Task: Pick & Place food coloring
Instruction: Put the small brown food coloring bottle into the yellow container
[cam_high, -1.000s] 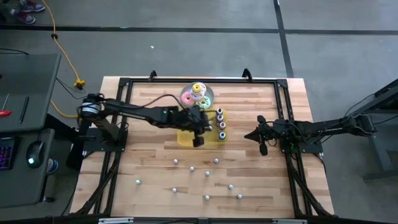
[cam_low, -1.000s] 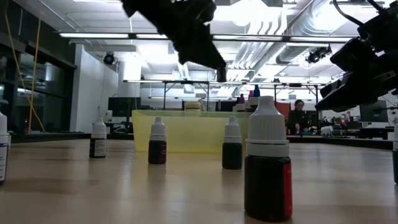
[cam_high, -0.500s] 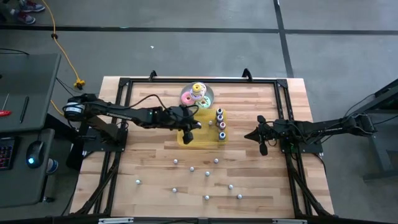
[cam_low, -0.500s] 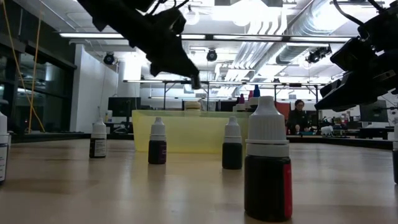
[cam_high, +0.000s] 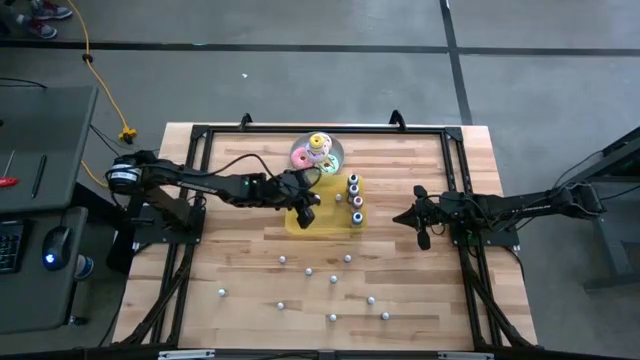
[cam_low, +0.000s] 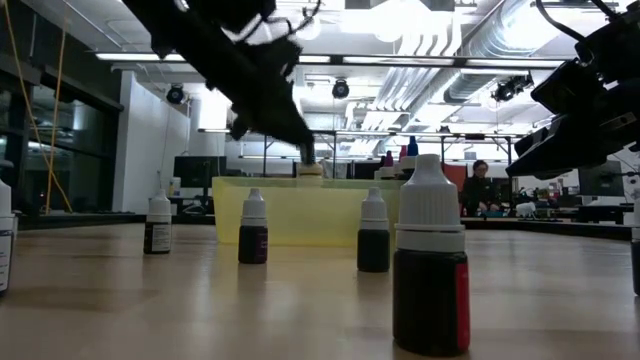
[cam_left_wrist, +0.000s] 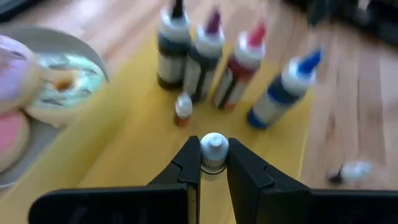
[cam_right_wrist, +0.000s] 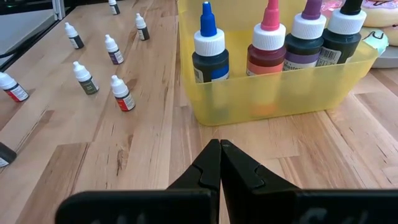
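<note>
Withdrawn toward tray edge — left claw (cam_left_wrist: 213, 163) pinches small bottle (cam_left_wrist: 213, 149).

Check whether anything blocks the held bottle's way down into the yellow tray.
Nothing visible does. The left gripper holds a small bottle over bare floor of the yellow tray. One tiny bottle and the four tall bottles stand farther along, out of its way.

A translucent yellow tray (cam_high: 300, 222) is seen near the table's (cam_high: 230, 250) centre. At its twelve o'clock, a plate (cam_high: 334, 157) of pastel ring toys (cam_high: 316, 150) is set.
</note>
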